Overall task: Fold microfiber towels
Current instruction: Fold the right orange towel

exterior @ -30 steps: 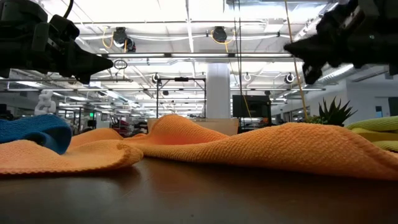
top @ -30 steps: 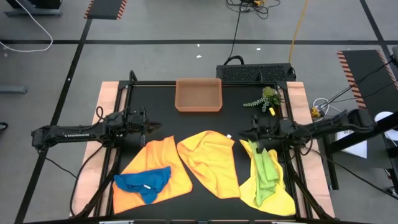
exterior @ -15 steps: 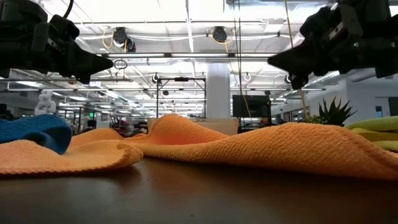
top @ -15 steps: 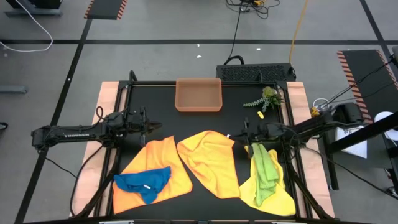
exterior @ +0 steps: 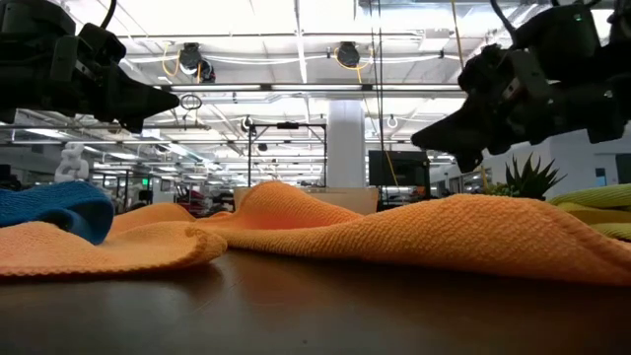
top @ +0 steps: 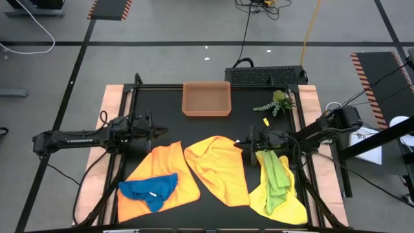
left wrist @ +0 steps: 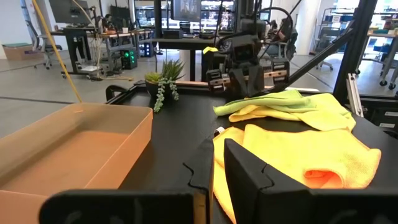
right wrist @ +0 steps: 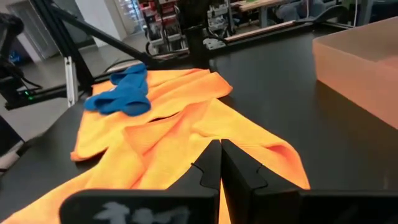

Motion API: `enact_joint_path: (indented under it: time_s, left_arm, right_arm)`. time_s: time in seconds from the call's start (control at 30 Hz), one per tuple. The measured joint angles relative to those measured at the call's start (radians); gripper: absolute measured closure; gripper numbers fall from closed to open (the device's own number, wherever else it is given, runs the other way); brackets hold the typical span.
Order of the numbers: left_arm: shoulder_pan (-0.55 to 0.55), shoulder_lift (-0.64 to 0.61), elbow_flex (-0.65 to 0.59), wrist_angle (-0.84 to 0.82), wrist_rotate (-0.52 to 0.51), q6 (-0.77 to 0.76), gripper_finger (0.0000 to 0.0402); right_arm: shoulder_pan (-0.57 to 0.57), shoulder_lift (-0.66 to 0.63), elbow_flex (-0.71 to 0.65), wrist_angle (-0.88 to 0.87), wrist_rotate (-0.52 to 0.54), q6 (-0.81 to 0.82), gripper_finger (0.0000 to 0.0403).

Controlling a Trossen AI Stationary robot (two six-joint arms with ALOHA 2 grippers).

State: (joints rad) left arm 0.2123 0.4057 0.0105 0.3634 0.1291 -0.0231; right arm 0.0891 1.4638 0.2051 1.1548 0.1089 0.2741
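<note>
Lettering on the left arm (top: 68, 137) is too small to read.

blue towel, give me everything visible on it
The blue towel is a soft, textured cloth, bunched into a crumpled heap, not folded. It lies on the near left part of the orange towel, at the table's front left. A small white tag shows on its top. From the low view it stands as a rounded lump. Neither gripper touches it.
</note>
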Motion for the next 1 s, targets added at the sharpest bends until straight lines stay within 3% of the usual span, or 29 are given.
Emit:
enact_joint_path:
  time_s: [0.27, 0.53, 0.67, 0.77, 1.0]
  left_arm:
    - [0.000, 0.000, 0.000, 0.000, 0.000, 0.000, 0.0360]
    - [0.000, 0.000, 0.000, 0.000, 0.000, 0.000, 0.0360]
    - [0.000, 0.000, 0.000, 0.000, 0.000, 0.000, 0.0360]
    - [0.000, 0.000, 0.000, 0.000, 0.000, 0.000, 0.0360]
    - [0.000, 0.000, 0.000, 0.000, 0.000, 0.000, 0.0360]
  right_arm:
    - [0.000, 0.161, 0.123, -0.003, -0.002, -0.073, 0.0391]
    - [-0.022, 0.200, 0.182, -0.011, 0.005, -0.078, 0.0288]
    - [-0.040, 0.179, 0.182, -0.104, 0.109, -0.033, 0.0249]
    - [-0.060, 0.179, 0.182, -0.193, 0.176, 0.009, 0.0238]
    - [-0.091, 0.179, 0.182, -0.329, 0.179, 0.071, 0.0240]
